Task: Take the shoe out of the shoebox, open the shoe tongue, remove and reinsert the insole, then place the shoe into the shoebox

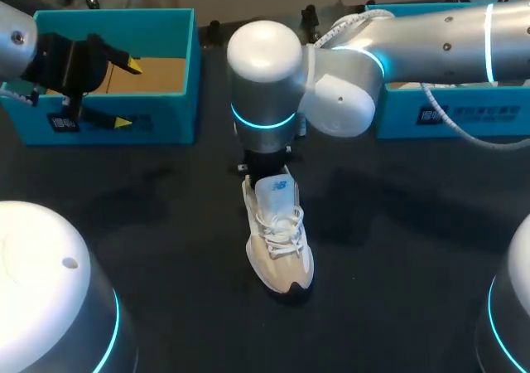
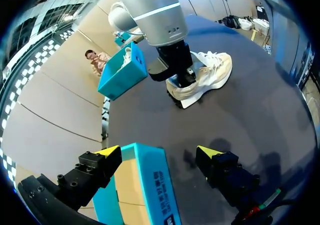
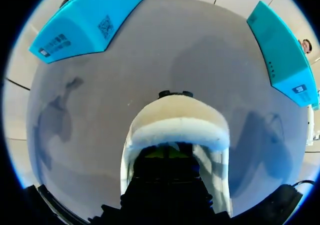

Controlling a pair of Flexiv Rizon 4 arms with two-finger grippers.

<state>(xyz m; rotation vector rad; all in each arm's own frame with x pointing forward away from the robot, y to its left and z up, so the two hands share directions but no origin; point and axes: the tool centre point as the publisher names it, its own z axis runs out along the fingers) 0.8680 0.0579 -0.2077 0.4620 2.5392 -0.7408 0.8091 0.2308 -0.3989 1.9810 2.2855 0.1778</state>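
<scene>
A white and beige sneaker (image 1: pixel 278 242) stands on the black table at the middle, toe toward the near edge. My right arm's wrist (image 1: pixel 263 99) hangs straight over its heel end and hides the gripper in the head view. In the right wrist view my right gripper (image 3: pixel 167 154) is down inside the shoe's opening (image 3: pixel 175 130), tips together; whether they pinch anything is hidden. The left teal shoebox (image 1: pixel 116 104) stands at the back left. My left gripper (image 2: pixel 157 152) is open, its fingers astride the box's front wall (image 2: pixel 150 185). The left wrist view also shows the sneaker (image 2: pixel 207 75).
A second teal box (image 1: pixel 451 112) stands at the back right, under my right arm. Bare black table lies around the shoe on all sides.
</scene>
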